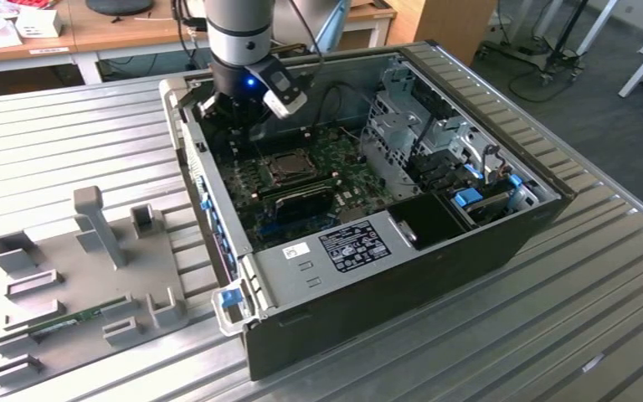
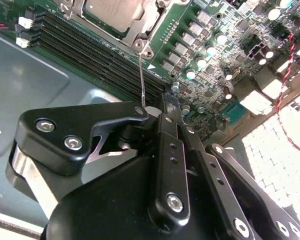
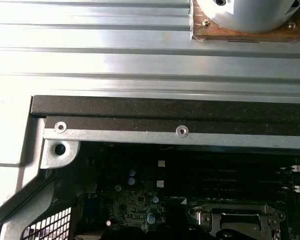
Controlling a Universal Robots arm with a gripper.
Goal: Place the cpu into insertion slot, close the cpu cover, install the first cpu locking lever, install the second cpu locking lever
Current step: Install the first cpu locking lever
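Exterior: high, oblique, looking down into open case (image 1: pixel 411 285) on table (image 1: pixel 76 142), mid-range. Second wrist: very near, tilted down at board (image 2: pixel 215 45). First wrist: near, facing across case rim toward table. Shared: board by cpu cover (image 3: pixel 235 217).

Place: lab workshop
Bench: ribbed metal table (image 1: pixel 64 134) beneath the claw (image 1: pixel 235 113)
Beyond claw: wooden desks (image 1: pixel 131 29)
Around claw: open computer case (image 1: pixel 411 285)

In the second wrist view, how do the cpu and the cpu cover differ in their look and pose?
The cpu is a solid plate with a matt grey top; the cpu cover is a shinier frame with a hollow centre. The cpu lies inside, while the cpu cover lies around its edges. Both are metal and lie flat on the motherboard.
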